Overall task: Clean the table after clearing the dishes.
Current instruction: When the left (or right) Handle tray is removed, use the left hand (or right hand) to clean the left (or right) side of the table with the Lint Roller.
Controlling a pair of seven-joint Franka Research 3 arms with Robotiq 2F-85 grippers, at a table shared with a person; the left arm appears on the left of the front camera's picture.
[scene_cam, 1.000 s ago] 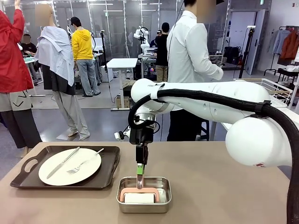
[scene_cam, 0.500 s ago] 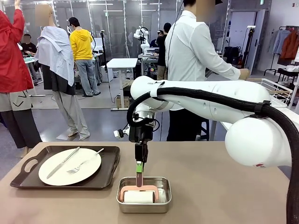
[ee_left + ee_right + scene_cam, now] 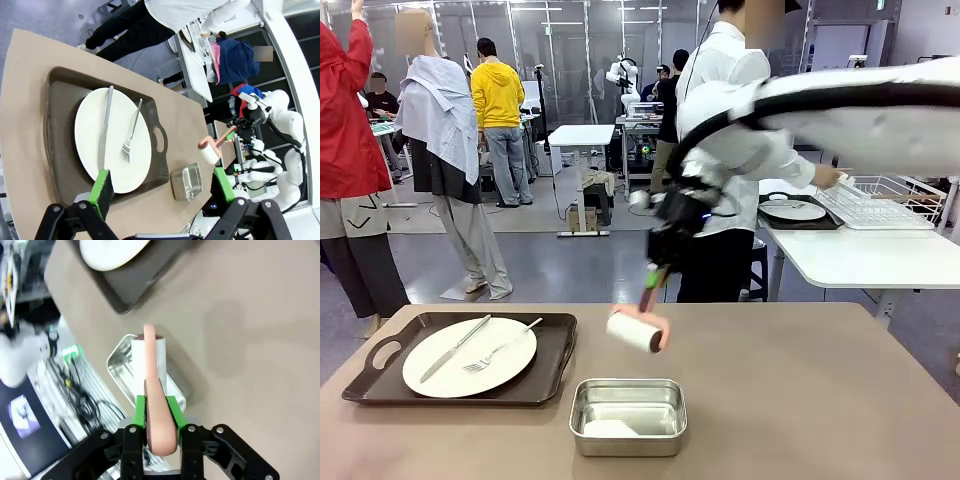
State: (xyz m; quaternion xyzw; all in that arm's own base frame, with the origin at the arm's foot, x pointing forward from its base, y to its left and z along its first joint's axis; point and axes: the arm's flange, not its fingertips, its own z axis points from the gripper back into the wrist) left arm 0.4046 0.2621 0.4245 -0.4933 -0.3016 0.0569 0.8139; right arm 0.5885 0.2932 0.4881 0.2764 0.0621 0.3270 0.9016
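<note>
My right gripper [image 3: 656,272] hangs above the brown table [image 3: 790,400], shut on the pink handle of a lint roller [image 3: 635,332] whose white roll tilts down to the right. In the right wrist view the gripper [image 3: 156,415] clamps that handle, and the roll [image 3: 147,357] sits over the steel pan [image 3: 122,371]. A white plate [image 3: 468,357] with a knife [image 3: 453,349] and fork [image 3: 502,347] lies on a dark tray [image 3: 555,360] at the left. My left gripper [image 3: 162,187] is open high up, outside the front view.
The steel pan [image 3: 627,415] stands near the table's front edge. Beyond the table a person in a white shirt [image 3: 730,110] reaches to a white side table [image 3: 860,255] holding a second plate on a tray [image 3: 793,211] and a wire rack [image 3: 875,205].
My right arm lifted the lint roller out of the steel pan and swung up and to the right. The person turned towards the white side table.
</note>
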